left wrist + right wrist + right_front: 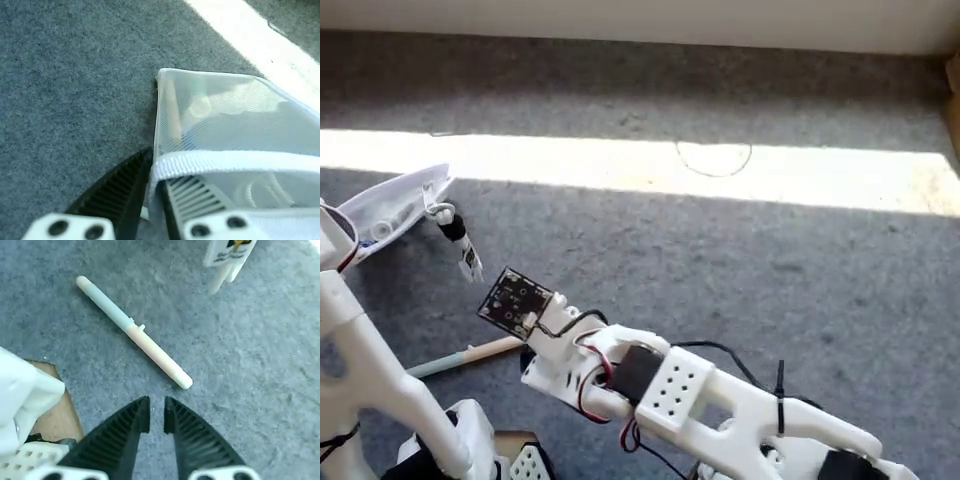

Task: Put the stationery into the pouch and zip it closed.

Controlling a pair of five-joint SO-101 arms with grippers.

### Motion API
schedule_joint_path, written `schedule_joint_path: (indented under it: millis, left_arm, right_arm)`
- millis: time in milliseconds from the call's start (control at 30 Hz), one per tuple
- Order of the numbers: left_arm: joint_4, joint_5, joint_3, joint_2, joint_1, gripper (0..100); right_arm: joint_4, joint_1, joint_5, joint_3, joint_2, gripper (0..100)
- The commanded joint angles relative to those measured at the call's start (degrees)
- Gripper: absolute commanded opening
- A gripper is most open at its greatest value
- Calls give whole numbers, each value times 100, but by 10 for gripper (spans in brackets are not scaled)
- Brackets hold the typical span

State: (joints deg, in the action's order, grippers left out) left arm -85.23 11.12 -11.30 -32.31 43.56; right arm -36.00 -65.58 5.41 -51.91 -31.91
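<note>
While my left gripper [154, 172] is clenched on the limp mesh pouch [235, 115] at its woven zip band, my right gripper [156, 412], barely parted and empty, hangs over the light, stiff, likely slippery pen [132, 331] on the carpet [260, 365], best pinched mid-barrel.

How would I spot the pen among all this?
On the grey carpet, look just ahead of the black tips of the right gripper. The pen lies flat there: a slim stick, half pale green, half cream, unlike the white mesh pouch.
</note>
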Motion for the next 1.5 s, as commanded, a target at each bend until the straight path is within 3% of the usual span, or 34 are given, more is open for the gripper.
schedule_joint_path:
  millis: [0, 433, 967, 1067, 1200, 1467]
  left_arm:
    - [105, 0, 347, -110, 321, 7]
    - [105, 0, 321, -84, 365, 7]
    - [105, 0, 303, -66, 330, 7]
    - [105, 0, 303, -66, 330, 7]
    - [70, -9, 295, -66, 330, 8]
    - [62, -9, 295, -66, 330, 8]
  right_arm:
    - [-31, -84, 70, 611, 505, 147]
    - [-31, -145, 1116, 1982, 2615, 173]
    - [-31, -110, 1319, 2730, 3925, 170]
    - [-40, -101, 1451, 2703, 3934, 110]
    - [-523, -40, 2295, 2730, 3908, 5]
    - [-1077, 541, 2462, 2695, 3433, 5]
